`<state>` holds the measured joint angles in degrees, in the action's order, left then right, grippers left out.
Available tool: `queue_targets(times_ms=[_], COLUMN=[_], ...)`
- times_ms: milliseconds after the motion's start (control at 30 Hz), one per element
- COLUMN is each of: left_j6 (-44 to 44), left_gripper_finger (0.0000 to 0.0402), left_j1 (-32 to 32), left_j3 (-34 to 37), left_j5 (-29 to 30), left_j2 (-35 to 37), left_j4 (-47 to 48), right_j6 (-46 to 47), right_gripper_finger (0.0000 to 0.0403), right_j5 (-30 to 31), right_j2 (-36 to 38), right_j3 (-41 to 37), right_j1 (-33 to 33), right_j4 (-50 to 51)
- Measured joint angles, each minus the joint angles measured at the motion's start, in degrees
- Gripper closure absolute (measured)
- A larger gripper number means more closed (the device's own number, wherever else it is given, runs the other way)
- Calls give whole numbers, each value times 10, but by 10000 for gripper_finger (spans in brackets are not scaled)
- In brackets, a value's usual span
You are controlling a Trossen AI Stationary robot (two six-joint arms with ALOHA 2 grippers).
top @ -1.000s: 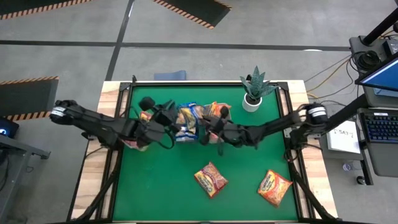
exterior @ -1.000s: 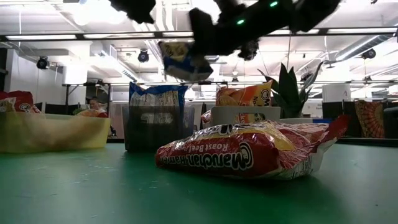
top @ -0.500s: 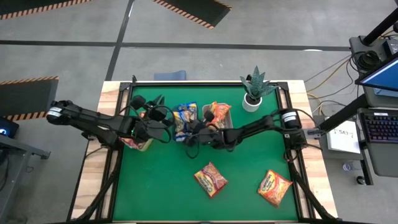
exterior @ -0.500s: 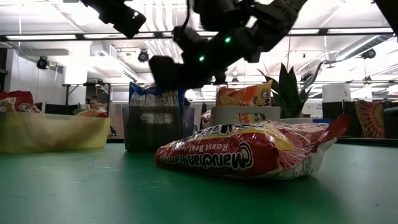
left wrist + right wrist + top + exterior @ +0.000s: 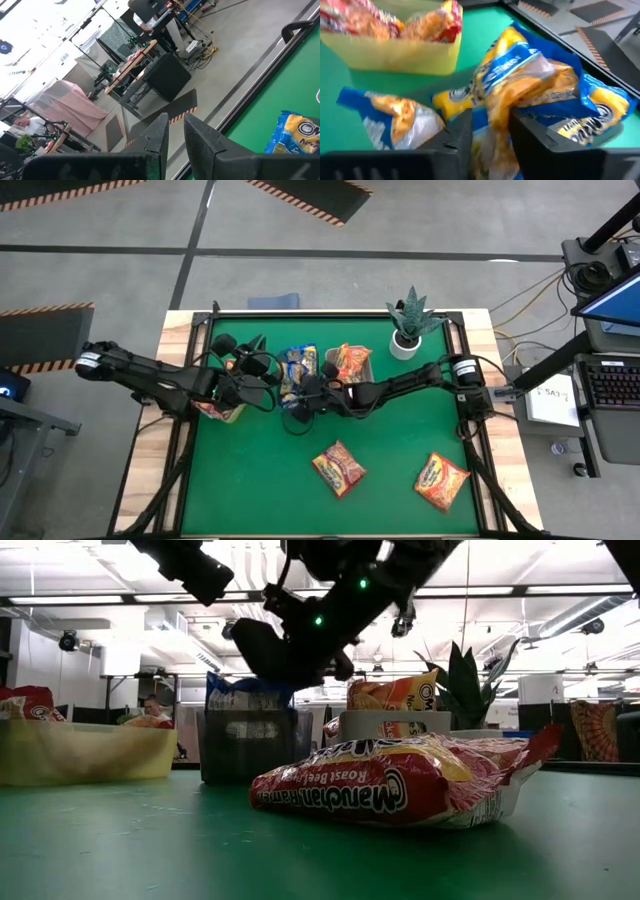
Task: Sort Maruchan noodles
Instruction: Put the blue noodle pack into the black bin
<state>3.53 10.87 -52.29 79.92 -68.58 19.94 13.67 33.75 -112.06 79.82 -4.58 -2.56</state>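
My left gripper (image 5: pixel 262 370) hangs above the yellow bin (image 5: pixel 222 402) at the table's left side; red packets (image 5: pixel 365 20) sit in that bin. In the left wrist view its fingers (image 5: pixel 200 137) stand close with a thin gap, nothing between them.

Next over, the dark bin (image 5: pixel 297 376) holds blue-and-yellow packets (image 5: pixel 240 692) standing upright. My right gripper (image 5: pixel 303 392) is over this bin, reaching in from the right. Right wrist view shows its fingers (image 5: pixel 532 132) either side of a blue-and-yellow packet (image 5: pixel 530 75), opening, with another blue packet (image 5: pixel 395 112) just beside.

Further right, the grey bin (image 5: pixel 352 366) has orange packets (image 5: pixel 350 358) standing in it. A potted plant (image 5: pixel 410 320) stands near the back right corner.

On the green mat (image 5: pixel 260 480), two loose packets: a red one (image 5: pixel 339 468) near the front centre and an orange one (image 5: pixel 441 480) to its right, well apart. In the low view the red one (image 5: pixel 400 785) lies flat, closest to the camera.
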Motion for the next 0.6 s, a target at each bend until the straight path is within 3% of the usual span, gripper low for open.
queue_targets(times_ms=[167,300,467,600], left_j6=[0,1,2,2], left_gripper_finger=[359,359,359,359], left_j1=[0,0,0,0], left_j3=[0,0,0,0], left_j5=[0,0,0,0], left_j2=[0,0,1,1], left_j4=[1,3,6,7], right_j6=[8,4,-43,-57], right_gripper_finger=[246,249,320,385], right_j5=[2,2,-14,-106], right_j2=[17,34,43,22], right_j3=[55,80,80,79], right_j1=[0,2,24,62], right_j4=[136,191,143,85])
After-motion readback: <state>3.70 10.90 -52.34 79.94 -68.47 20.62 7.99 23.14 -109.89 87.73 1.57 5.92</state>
